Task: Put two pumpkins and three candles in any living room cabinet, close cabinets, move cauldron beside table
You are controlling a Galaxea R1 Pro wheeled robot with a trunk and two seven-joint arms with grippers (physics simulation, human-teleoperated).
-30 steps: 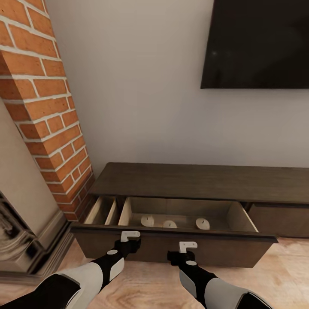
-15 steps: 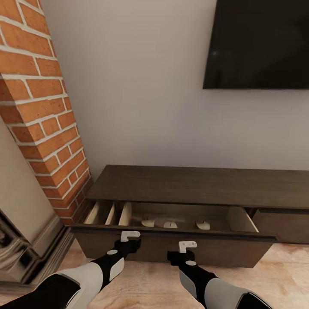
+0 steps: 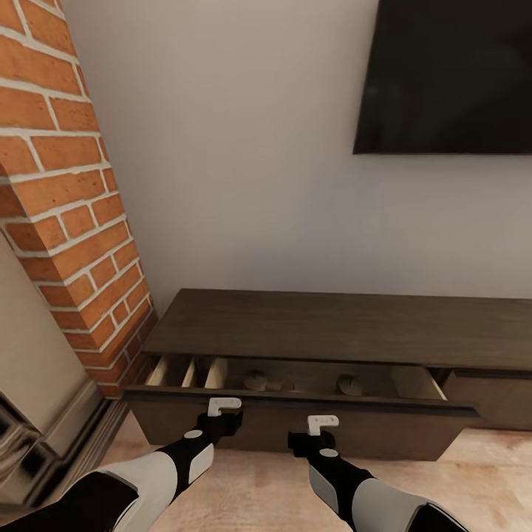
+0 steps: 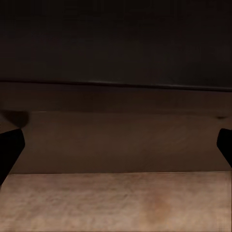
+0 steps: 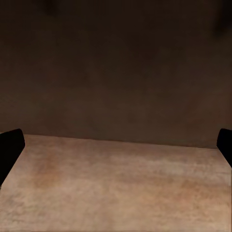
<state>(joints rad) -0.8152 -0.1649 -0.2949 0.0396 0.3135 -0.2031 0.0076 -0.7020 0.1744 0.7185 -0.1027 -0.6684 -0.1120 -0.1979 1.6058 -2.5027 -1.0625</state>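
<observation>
The long dark-brown cabinet [image 3: 347, 321] stands against the white wall. Its wide left drawer [image 3: 295, 428] is pulled out a short way, leaving a narrow gap. In that shadowed gap lie the pale-topped candles: one at the left [image 3: 256, 380], one at the right [image 3: 349, 384], and a third [image 3: 292, 386] barely visible between them. My left gripper [image 3: 224, 414] and right gripper [image 3: 323, 432] are both against the drawer front. Each wrist view shows dark fingertips [image 4: 9, 150] [image 5: 9, 147] spread wide at the frame edges, both grippers open, holding nothing.
A red brick column [image 3: 66, 222] and a pale fireplace surround [image 3: 37, 384] stand at the left. A black TV [image 3: 451, 74] hangs on the wall above the cabinet. A shut drawer front [image 3: 491, 395] lies to the right. Light wood floor [image 3: 480, 480] runs underneath.
The drawer has slid further into the cabinet, so the gap over the candles has narrowed and they now lie in shadow. The whole view has moved towards the wall; the grippers stay on the front.
</observation>
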